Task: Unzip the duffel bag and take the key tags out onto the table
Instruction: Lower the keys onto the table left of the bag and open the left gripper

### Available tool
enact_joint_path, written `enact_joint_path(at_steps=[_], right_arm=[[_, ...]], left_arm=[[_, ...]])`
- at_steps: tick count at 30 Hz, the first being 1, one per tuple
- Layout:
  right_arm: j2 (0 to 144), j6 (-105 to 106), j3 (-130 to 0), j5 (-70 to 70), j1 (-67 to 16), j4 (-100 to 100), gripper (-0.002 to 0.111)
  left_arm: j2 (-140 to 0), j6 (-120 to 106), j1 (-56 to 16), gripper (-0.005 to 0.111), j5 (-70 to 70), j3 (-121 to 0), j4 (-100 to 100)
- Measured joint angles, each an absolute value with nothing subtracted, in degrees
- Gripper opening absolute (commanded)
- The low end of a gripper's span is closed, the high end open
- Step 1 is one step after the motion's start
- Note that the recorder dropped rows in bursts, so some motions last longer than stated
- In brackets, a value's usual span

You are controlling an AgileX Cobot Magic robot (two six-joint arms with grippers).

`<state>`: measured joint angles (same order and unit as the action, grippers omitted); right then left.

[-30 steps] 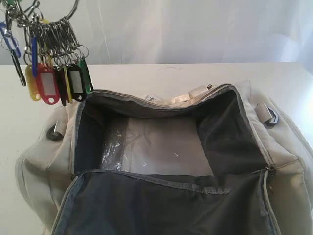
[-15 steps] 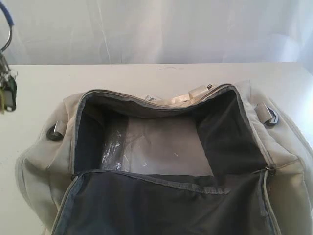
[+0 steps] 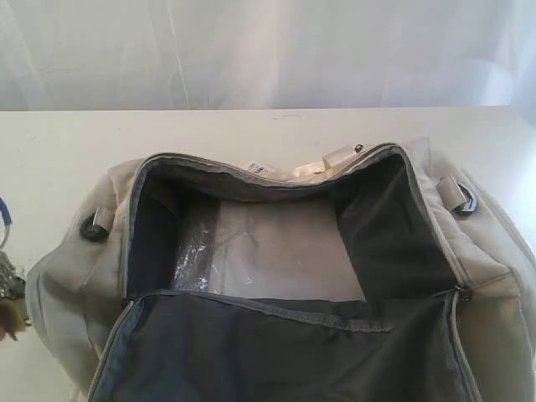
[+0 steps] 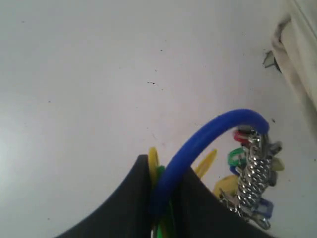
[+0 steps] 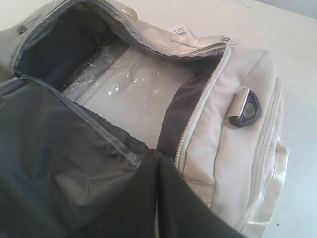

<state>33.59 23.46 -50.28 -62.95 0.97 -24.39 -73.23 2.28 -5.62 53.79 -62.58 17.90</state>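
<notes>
The cream duffel bag [image 3: 84,276] lies unzipped on the white table [image 3: 276,130], its flap folded forward with the dark lining showing. The key tags [image 3: 8,297] hang at the far left edge, beside the bag's end and low over the table. In the left wrist view my left gripper [image 4: 166,178] is shut on their blue ring [image 4: 208,139], with yellow and green tags pinched alongside; the rest of the bunch [image 4: 252,168] dangles over the table [image 4: 99,74]. My right gripper [image 5: 159,161] is shut on nothing, high over the open bag [image 5: 233,148].
A crinkled clear plastic sheet [image 3: 251,251] lines the bag's bottom. A white barcode label [image 3: 261,168] sticks up at the far rim. Black D-rings [image 3: 465,203] sit at the bag's ends. A white curtain [image 3: 268,50] backs the table.
The key tags have gone from high above the bag's left end leftward and down, now low beside the bag at the view's edge. The bag has not moved.
</notes>
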Motion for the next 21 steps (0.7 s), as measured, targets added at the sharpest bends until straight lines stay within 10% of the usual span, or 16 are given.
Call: enact_joint_path(at_steps=[21], right_arm=[[33.59, 23.35, -50.28, -62.95, 0.97, -24.39, 0.000]], left_arm=[[-93.47, 5.37, -5.33, 0.000, 30.34, -54.60, 12.64]])
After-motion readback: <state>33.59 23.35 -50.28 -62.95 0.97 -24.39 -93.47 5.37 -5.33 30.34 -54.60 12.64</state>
